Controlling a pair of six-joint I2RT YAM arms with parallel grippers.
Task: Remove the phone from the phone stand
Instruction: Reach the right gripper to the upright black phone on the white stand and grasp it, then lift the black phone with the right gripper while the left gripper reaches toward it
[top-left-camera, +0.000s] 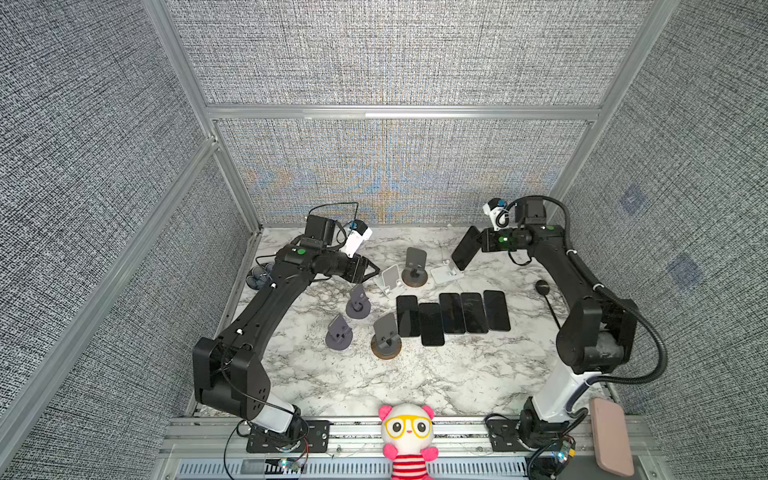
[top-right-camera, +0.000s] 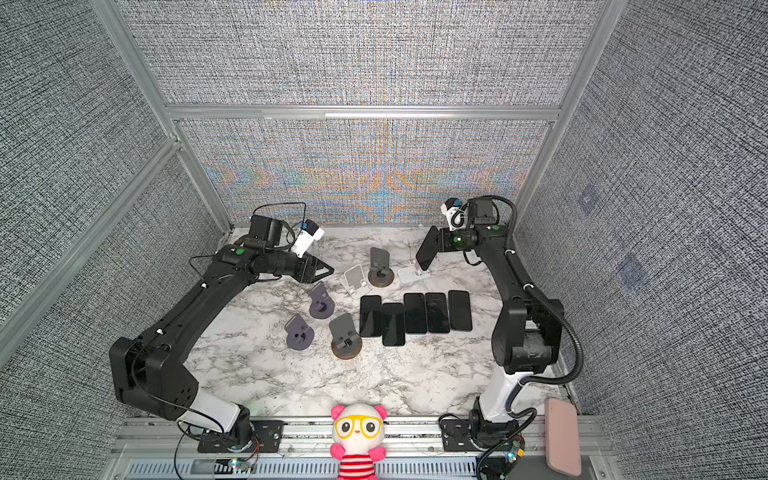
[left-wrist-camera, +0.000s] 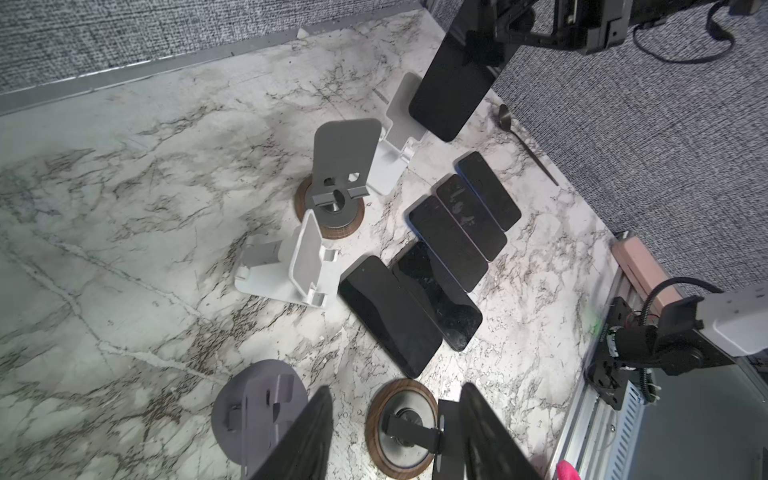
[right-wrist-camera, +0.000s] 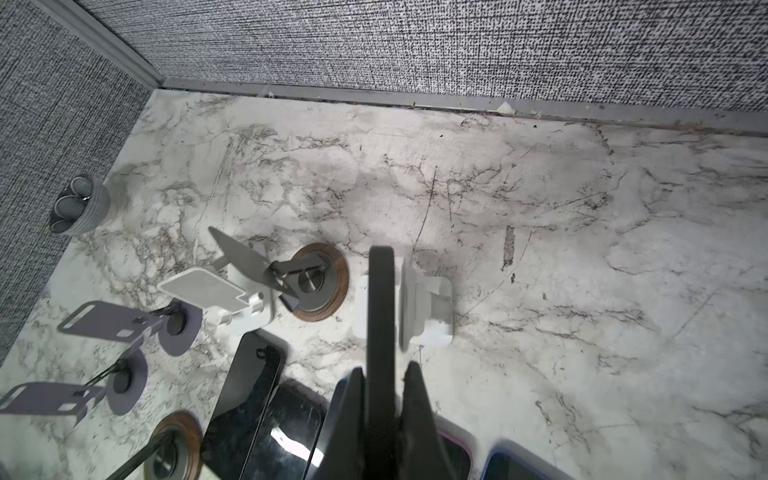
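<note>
Right tool (right-wrist-camera: 384, 368), clamped on the phone (right-wrist-camera: 380, 299) over the white stand (right-wrist-camera: 432, 307), seems at lift-off; next, raise it clear toward the six-o'clock phone row (top-left-camera: 473, 311).

Bright, even light pours from overhead, and we see only soft, pale shadows on the marble surface (top-left-camera: 415, 386). Coloured moiré ripples across the back wall (top-left-camera: 386, 174) in both top views. Over to the right wrist view: white glare flashes off a flat phone (right-wrist-camera: 291, 444), the right end effector (right-wrist-camera: 384, 368) and the phone (right-wrist-camera: 380, 307) in it blur up close, and the wall rail (right-wrist-camera: 457, 103) bows toward the frame edges.
</note>
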